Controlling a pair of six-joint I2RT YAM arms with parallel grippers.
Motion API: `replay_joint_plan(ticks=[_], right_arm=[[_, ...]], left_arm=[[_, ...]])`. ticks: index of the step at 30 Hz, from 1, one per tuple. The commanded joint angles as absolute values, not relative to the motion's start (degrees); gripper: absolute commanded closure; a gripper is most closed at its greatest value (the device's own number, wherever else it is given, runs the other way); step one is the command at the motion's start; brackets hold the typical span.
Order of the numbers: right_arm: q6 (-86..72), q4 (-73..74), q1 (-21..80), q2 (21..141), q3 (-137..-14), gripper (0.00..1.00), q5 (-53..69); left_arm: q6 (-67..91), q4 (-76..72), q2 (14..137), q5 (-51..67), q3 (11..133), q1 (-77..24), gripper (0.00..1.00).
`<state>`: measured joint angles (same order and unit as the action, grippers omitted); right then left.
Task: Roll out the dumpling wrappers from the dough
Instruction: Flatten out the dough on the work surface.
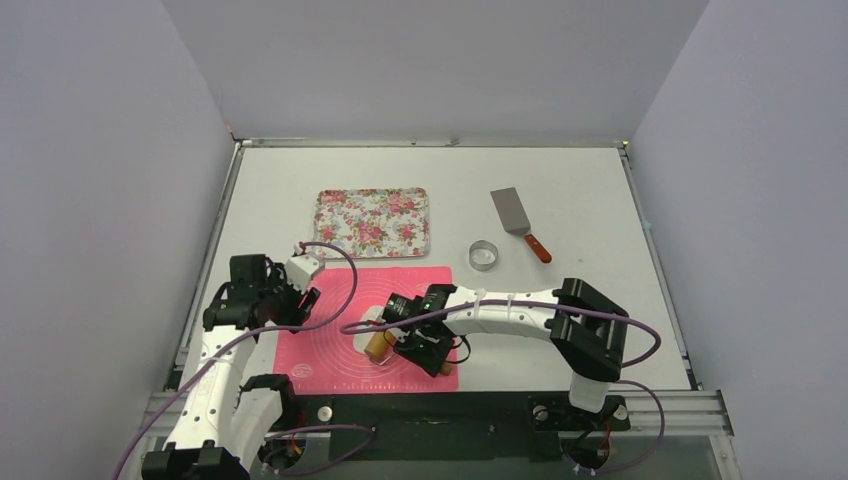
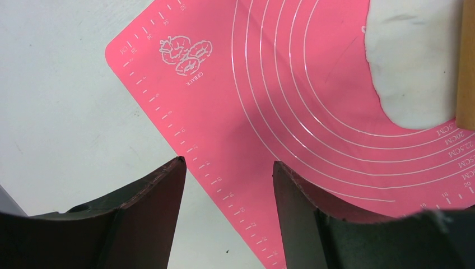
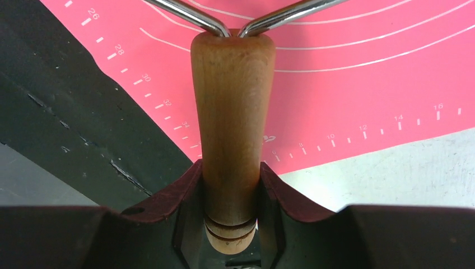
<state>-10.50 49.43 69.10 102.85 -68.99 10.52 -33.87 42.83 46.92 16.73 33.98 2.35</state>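
My right pincer (image 3: 229,168) is closed narrow on the wooden handle (image 3: 232,101) of the roller, a finger on each side; the handle runs straight out from my fingers, its far end meeting two metal rods (image 3: 193,15) that fork over the pink mat (image 3: 364,67); my left pincer (image 2: 227,163) stands wide and holds nothing, above the mat's edge and the table (image 2: 67,112); the white dough (image 2: 414,61) lies flat on the mat, one edge meeting the roller's wooden barrel (image 2: 467,61); its long axis I cannot tell

I have the left gripper (image 2: 227,168) hanging low with jaws spread wide, while the right arm (image 1: 510,312) reaches leftward, the right gripper (image 3: 231,171) clamped around a wooden roller handle (image 3: 232,112).
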Motion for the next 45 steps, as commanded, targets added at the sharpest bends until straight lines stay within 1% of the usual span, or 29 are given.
replay_joint_plan(ticks=[1,5,10,13,18,23,37,40,45], right_arm=[[-10.8,49.3,68.8,102.1,-71.4,1.00,9.3],[-8.3,49.8,68.4,107.6,-77.6,1.00,9.8],[-6.7,50.9,68.4,110.9,-80.9,1.00,9.8],[-7.7,51.0,69.2,108.6,-78.7,1.00,9.9],[-11.1,51.1,71.2,101.1,-72.4,1.00,9.5],[-12.4,51.0,73.4,99.2,-71.2,1.00,11.2],[-6.0,53.3,68.9,110.4,-84.7,1.00,8.9],[-6.6,53.6,69.3,109.5,-83.1,1.00,8.3],[-9.5,53.2,70.7,103.3,-74.6,1.00,6.3]], left_arm=[[-34.4,42.3,46.3,17.6,35.5,2.6,0.44],[-34.9,43.4,45.9,16.9,35.8,2.6,0.44],[-35.9,44.5,45.8,14.8,36.3,2.6,0.44],[-35.9,44.6,45.6,15.3,36.4,2.6,0.44],[-35.3,43.4,46.2,16.3,36.5,2.6,0.44],[-35.0,43.1,46.3,16.6,36.3,2.6,0.44],[-35.6,43.8,45.7,15.4,36.2,2.6,0.44],[-35.5,43.8,45.7,15.4,36.7,2.7,0.44],[-35.3,43.7,45.7,15.7,36.7,2.6,0.43]])
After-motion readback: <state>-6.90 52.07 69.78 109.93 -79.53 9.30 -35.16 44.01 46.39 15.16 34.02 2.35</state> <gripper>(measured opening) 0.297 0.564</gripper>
